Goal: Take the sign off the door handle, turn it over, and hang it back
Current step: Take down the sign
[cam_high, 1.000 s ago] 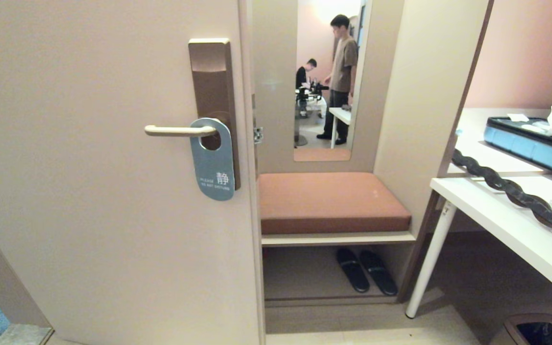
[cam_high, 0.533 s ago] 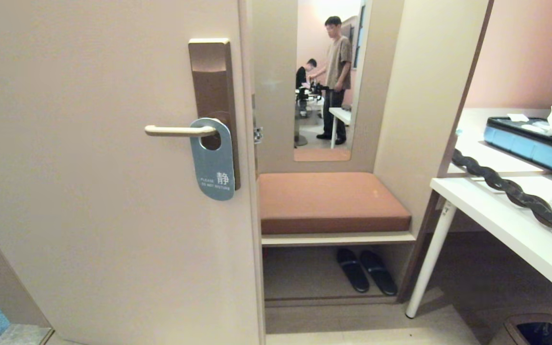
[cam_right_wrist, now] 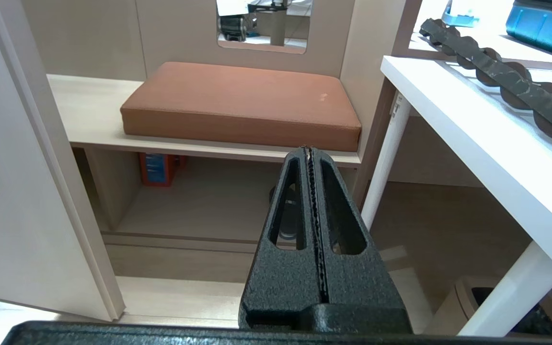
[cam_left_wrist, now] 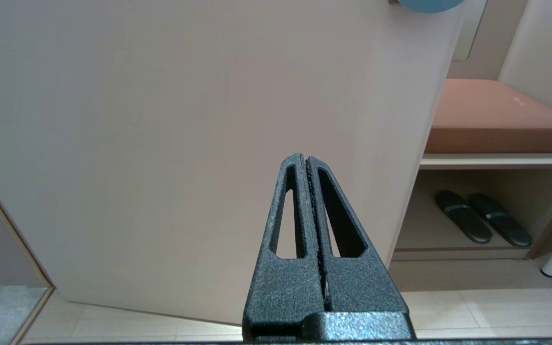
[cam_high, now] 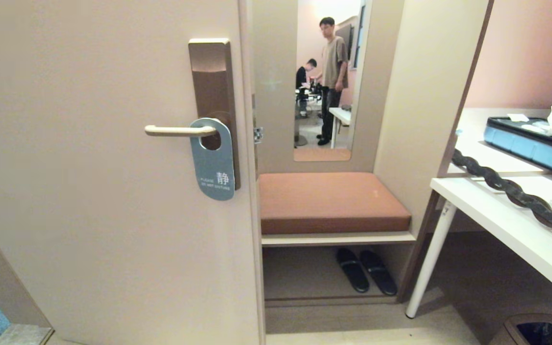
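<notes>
The grey-blue sign (cam_high: 213, 165) hangs by its oval hole on the cream door handle (cam_high: 176, 130), white character facing me, against the bronze lock plate (cam_high: 211, 81). Only the sign's lower rim (cam_left_wrist: 430, 5) shows in the left wrist view. My left gripper (cam_left_wrist: 305, 158) is shut and empty, low in front of the door, well below the sign. My right gripper (cam_right_wrist: 310, 150) is shut and empty too, pointing at the bench shelf. Neither arm shows in the head view.
The beige door (cam_high: 103, 215) fills the left. Right of it stands a bench with a brown cushion (cam_high: 328, 201), slippers (cam_high: 366, 270) beneath. A white desk (cam_high: 511, 225) and a bin (cam_high: 537, 330) are at the right. A mirror (cam_high: 328, 76) reflects two people.
Only the standing person in the mirror has shifted a little to the left. The sign, the handle and the door are unchanged.
</notes>
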Robot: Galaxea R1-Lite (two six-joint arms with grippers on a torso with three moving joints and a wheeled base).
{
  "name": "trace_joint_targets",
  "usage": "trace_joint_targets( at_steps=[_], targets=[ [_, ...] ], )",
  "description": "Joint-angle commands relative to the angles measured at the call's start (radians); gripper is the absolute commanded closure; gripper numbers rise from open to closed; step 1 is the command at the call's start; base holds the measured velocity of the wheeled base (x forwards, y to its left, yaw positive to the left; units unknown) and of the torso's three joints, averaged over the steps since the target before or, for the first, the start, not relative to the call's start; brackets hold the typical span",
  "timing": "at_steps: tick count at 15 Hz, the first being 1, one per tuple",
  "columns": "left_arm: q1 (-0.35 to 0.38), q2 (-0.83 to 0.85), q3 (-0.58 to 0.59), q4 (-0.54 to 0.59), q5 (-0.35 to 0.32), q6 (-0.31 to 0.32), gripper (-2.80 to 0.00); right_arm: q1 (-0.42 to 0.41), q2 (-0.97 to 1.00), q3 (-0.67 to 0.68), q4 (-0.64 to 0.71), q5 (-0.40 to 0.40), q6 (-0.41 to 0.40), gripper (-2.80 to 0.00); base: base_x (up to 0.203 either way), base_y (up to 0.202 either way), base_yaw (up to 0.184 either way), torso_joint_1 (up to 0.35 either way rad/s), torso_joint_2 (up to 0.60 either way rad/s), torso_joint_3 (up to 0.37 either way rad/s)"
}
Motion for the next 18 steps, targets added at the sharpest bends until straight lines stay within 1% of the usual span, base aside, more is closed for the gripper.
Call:
trace_joint_targets(
  at_steps=[1,5,18],
  targets=[
    [0.000,0.001,0.000,0.000,0.001,-0.001,0.00,0.000,0.000,0.000,0.000,0.000,0.000,0.00,0.000,0.000,0.000,0.000,0.00,0.000],
    [0.000,0.001,0.000,0.000,-0.003,0.011,0.00,0.000,0.000,0.000,0.000,0.000,0.000,0.00,0.000,0.000,0.000,0.000,0.00,0.000],
    [0.000,0.001,0.000,0.000,0.001,0.002,0.00,0.000,0.000,0.000,0.000,0.000,0.000,0.00,0.000,0.000,0.000,0.000,0.00,0.000]
  ],
)
